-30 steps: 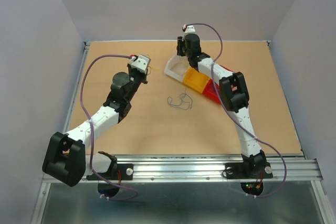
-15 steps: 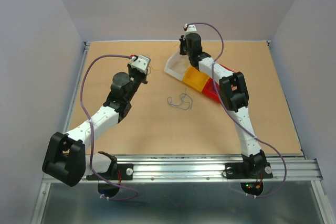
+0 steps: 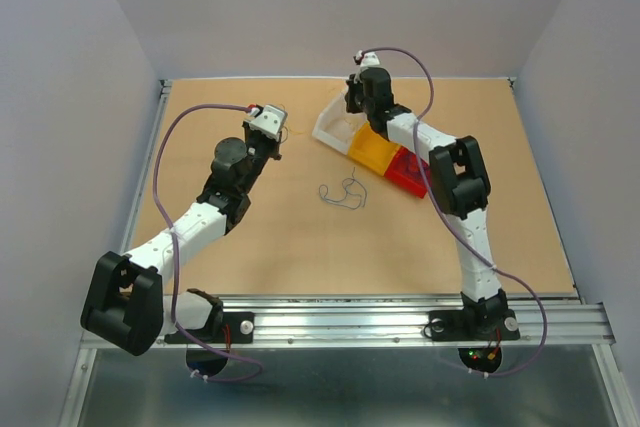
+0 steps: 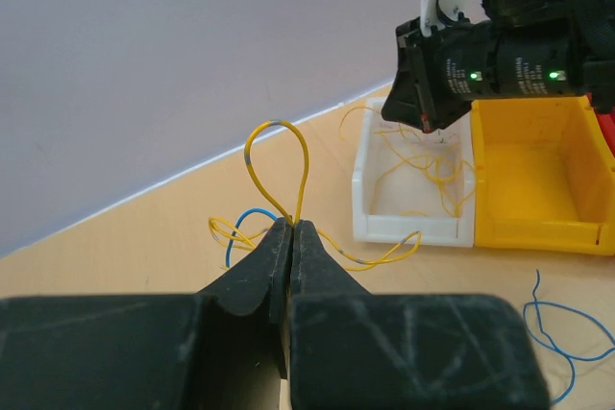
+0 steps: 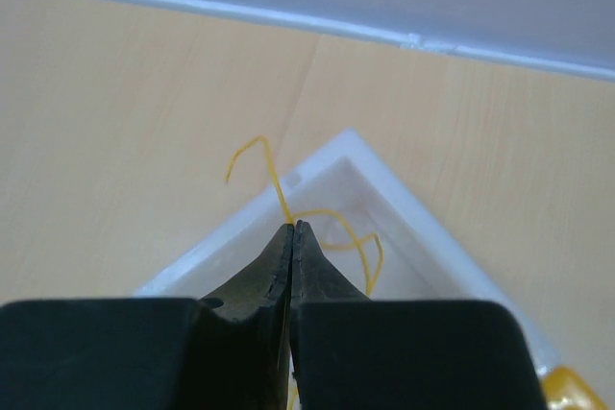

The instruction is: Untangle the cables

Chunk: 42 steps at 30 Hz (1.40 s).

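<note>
My left gripper (image 4: 290, 225) is shut on a yellow wire (image 4: 277, 160) that loops up above the fingertips, with more yellow and a blue wire (image 4: 238, 228) trailing to the table behind it. In the top view it (image 3: 280, 132) sits left of centre. My right gripper (image 5: 291, 228) is shut on another yellow wire (image 5: 279, 189) and hangs over the white bin (image 5: 413, 218), (image 3: 335, 127). More yellow wires (image 4: 423, 170) lie in that bin. A small tangle of dark blue and grey wires (image 3: 343, 193) lies on the table between the arms.
A yellow bin (image 3: 372, 155) and a red bin (image 3: 405, 172) stand in a row beside the white one. Loose blue wire (image 4: 553, 328) lies near the yellow bin. The table's raised back edge (image 3: 330, 78) and grey walls close in the workspace.
My right arm has swung a little to the right and to the front, carrying its gripper over the white bin's far end. My left arm has not moved.
</note>
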Each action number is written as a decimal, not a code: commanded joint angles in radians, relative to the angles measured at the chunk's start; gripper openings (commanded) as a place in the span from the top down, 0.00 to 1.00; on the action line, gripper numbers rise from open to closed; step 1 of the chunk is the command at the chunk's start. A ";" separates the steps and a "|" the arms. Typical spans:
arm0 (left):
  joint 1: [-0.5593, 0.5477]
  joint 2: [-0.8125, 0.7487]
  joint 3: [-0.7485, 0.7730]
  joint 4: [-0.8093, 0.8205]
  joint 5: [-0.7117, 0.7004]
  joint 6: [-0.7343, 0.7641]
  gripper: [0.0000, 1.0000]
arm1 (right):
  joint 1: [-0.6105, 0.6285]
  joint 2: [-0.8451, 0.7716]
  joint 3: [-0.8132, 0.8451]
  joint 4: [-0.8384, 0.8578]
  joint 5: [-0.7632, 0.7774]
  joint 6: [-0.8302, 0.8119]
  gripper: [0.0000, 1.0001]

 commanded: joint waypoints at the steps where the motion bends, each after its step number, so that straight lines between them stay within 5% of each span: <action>1: 0.005 -0.010 -0.004 0.076 -0.002 0.013 1.00 | -0.002 -0.187 -0.165 0.152 -0.040 0.024 1.00; 10: 0.005 -0.010 -0.004 0.079 -0.002 0.014 1.00 | -0.002 -0.335 -0.384 0.207 -0.067 0.049 0.98; 12: 0.005 -0.007 -0.004 0.079 -0.002 0.013 1.00 | -0.002 -0.314 -0.349 0.193 -0.072 0.032 0.82; 13: 0.005 -0.006 -0.003 0.079 -0.003 0.014 1.00 | -0.002 -0.286 -0.328 0.180 -0.066 0.029 0.64; 22: 0.005 -0.010 -0.006 0.079 -0.004 0.016 1.00 | -0.002 -0.064 -0.041 0.133 -0.097 -0.025 0.46; 42: 0.005 -0.006 -0.006 0.082 -0.002 0.020 1.00 | -0.002 0.130 0.162 0.103 -0.087 -0.081 0.53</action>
